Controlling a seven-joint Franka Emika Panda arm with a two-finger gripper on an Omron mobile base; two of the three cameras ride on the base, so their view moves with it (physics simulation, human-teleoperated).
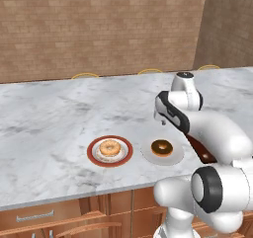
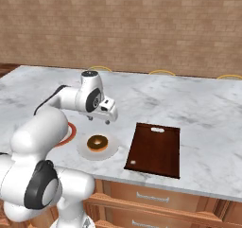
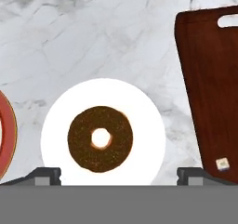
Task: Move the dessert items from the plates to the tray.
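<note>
Chocolate-brown donut [image 3: 100, 139] lies centred on the plain white plate [image 3: 144, 111]; the tan donut [image 1: 109, 148] sits on the red-rimmed plate [image 1: 91, 152] just beside it. The dark reddish-brown tray [image 2: 158, 146] lies bare on the plain plate's other side, partly hidden behind the arm in the left base view. The gripper [image 3: 118, 174] hovers above the chocolate donut, jaws spread wide, holding nothing. All rest on a marble counter [image 1: 44, 118].

arm [image 2: 61, 104] bent forward | gripper [image 2: 98, 120] pointing down | jaws wide apart
</note>
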